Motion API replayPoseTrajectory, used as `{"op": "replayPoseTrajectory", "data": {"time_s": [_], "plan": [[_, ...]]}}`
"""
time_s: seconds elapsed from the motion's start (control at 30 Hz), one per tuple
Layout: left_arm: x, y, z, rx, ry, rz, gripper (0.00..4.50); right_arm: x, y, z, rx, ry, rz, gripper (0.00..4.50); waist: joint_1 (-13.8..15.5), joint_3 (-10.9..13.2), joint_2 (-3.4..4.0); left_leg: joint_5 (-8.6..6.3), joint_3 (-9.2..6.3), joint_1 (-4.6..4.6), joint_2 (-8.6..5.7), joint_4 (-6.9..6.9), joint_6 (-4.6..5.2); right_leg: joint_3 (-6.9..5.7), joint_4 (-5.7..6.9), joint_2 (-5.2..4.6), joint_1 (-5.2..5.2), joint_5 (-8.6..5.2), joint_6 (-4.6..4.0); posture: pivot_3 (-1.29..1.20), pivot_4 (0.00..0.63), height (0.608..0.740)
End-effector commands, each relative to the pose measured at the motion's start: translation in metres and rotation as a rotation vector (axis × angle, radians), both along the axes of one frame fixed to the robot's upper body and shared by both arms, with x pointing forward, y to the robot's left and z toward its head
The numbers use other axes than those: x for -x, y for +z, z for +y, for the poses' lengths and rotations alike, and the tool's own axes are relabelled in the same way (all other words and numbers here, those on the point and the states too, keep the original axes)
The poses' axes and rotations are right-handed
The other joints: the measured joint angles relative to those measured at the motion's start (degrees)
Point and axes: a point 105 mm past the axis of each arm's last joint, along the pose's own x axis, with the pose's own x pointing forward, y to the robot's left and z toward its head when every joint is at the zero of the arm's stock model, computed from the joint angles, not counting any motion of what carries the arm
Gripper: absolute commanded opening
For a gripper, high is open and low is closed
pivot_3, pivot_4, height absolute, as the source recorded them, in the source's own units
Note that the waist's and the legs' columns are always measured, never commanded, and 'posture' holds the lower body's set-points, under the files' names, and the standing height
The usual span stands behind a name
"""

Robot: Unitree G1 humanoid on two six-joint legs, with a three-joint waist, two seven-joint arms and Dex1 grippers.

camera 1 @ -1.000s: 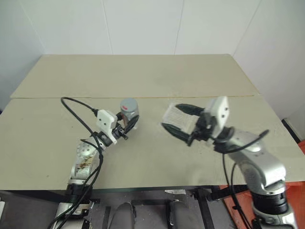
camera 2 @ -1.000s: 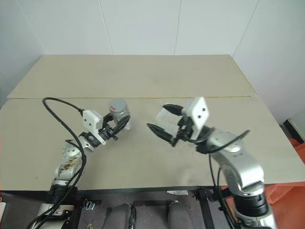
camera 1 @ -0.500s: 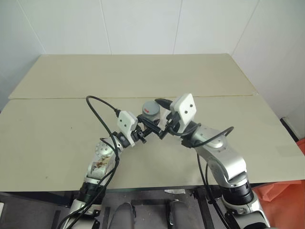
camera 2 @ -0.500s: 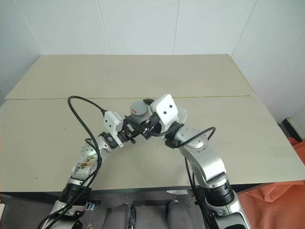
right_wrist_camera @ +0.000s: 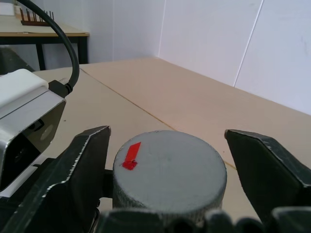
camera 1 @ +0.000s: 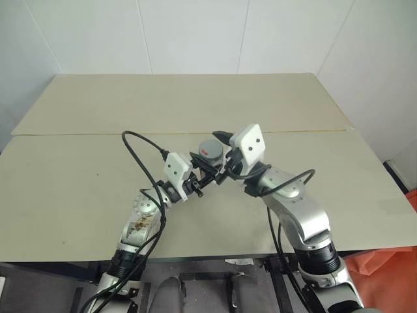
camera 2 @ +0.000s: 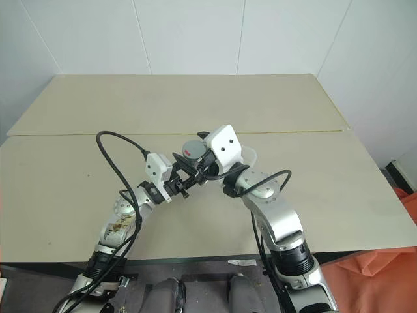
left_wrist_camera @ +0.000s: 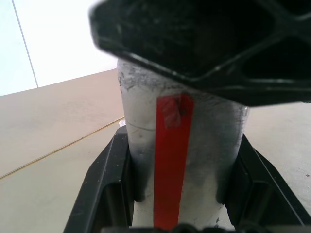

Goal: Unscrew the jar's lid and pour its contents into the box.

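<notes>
Jar held upright above the table, left gripper clamped on its body, lid on top of jar, right gripper straddling lid, fingers spread, pads clear of its rim, box on table just behind right gripper.

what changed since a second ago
Both arms swung inward and met over the middle of the table. The left gripper kept the jar clamped and carried it along. The right gripper came around the lid, fingers not yet touching. The lid is still on.
</notes>
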Motion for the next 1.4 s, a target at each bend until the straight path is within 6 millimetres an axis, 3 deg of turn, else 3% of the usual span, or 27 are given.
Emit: {"op": "replayPoseTrajectory", "data": {"time_s": [0.03, 0.1, 0.27, 0.5, 0.7, 0.83, 1.07, 1.4], "plan": [[0.004, 0.011, -0.002, 0.005, -0.007, -0.058, 1.95, 0.004, 0.014, -0.003, -0.022, 0.002, -0.070, 3.26, 0.0, 0.0, 0.00, 0.00, 0.00, 0.00, 0.00, 0.00, 0.00, 0.00, 0.00, 0.00, 0.00, 0.00, 0.01, 0.00, 0.150, 0.740], [0.004, 0.010, -0.002, 0.001, -0.007, -0.056, 1.95, 0.004, 0.013, -0.003, -0.013, -0.001, -0.075, 2.78, 0.0, 0.0, 0.00, 0.00, 0.00, 0.00, 0.00, 0.00, 0.00, 0.00, 0.00, 0.00, 0.00, -0.01, 0.01, 0.00, 0.150, 0.740], [0.006, 0.007, -0.001, -0.019, -0.014, -0.055, 1.95, 0.004, 0.012, -0.005, -0.002, 0.004, -0.073, 2.78, 0.0, 0.0, 0.00, 0.00, 0.00, -0.01, 0.00, 0.00, 0.00, 0.00, -0.01, 0.00, 0.00, -0.01, 0.01, 0.00, 0.150, 0.740], [0.021, 0.009, -0.005, 0.011, -0.130, -0.036, 1.95, 0.012, 0.011, -0.011, 0.029, 0.170, -0.039, 2.78, 0.0, 0.0, 0.00, 0.00, 0.00, -0.01, 0.01, -0.02, 0.00, 0.00, -0.02, 0.00, -0.01, -0.02, 0.02, 0.00, 0.150, 0.740], [0.037, 0.014, -0.011, 0.030, -0.237, -0.035, 1.95, 0.024, 0.013, -0.020, 0.120, 0.481, 0.002, 2.78, -0.1, 0.0, 0.00, 0.00, 0.00, 0.01, 0.01, -0.01, 0.00, 0.00, -0.03, -0.01, 0.01, -0.07, 0.10, 0.00, 0.150, 0.740], [0.048, 0.016, -0.018, 0.000, -0.329, -0.041, 1.95, 0.037, 0.004, -0.024, 0.244, 0.789, 0.031, 2.78, -0.1, 0.0, 0.01, 0.00, -0.01, 0.04, 0.04, -0.06, 0.00, -0.01, -0.03, 0.04, 0.00, -0.12, 0.10, 0.00, 0.150, 0.740], [0.056, 0.019, -0.024, -0.016, -0.378, -0.058, 1.95, 0.025, 0.004, -0.025, 0.342, 1.041, 0.050, 2.78, -0.4, 0.0, 0.01, 0.00, -0.02, 0.09, 0.09, -0.05, 0.01, 0.00, 0.03, 0.11, 0.00, -0.11, 0.07, 0.00, 0.150, 0.740], [0.056, 0.018, -0.027, -0.025, -0.358, -0.071, 1.95, 0.016, 0.004, -0.028, 0.401, 1.094, -0.021, 2.78, 0.0, 0.0, 0.02, 0.00, 0.01, 0.01, 0.04, -0.07, 0.00, 0.00, -0.07, 0.02, -0.02, 0.05, -0.19, 0.00, 0.150, 0.740]]}}
